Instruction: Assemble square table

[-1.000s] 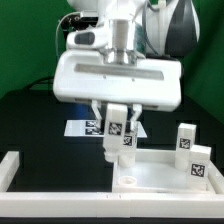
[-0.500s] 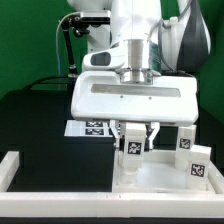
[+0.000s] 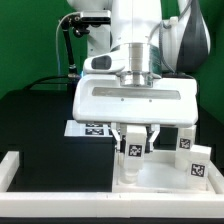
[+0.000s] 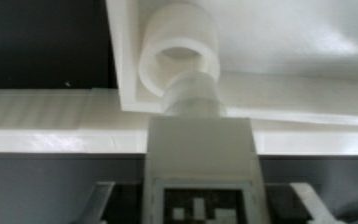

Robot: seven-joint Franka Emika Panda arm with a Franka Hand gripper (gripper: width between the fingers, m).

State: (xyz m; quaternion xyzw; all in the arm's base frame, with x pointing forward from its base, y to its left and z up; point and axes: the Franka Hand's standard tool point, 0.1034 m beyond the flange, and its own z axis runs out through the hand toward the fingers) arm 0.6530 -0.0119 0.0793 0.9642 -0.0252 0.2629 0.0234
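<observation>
My gripper (image 3: 133, 146) is shut on a white tagged leg (image 3: 133, 151) and holds it upright over the near corner of the white square table top (image 3: 160, 172). In the wrist view the leg (image 4: 202, 150) runs from between my fingers down to a round socket (image 4: 181, 55) at the top's corner; its tip touches or sits just at the socket. Two more white tagged legs (image 3: 185, 138) (image 3: 199, 160) stand on the exterior view's right, on the top's corners.
The marker board (image 3: 92, 128) lies behind the gripper on the black table. Long white rails (image 3: 20, 168) run along the exterior view's left and front edges. A green backdrop stands behind the arm.
The arm moved toward the exterior view's right with the leg and lowered it over the table top's corner between one second ago and half a second ago. Since then it has barely moved.
</observation>
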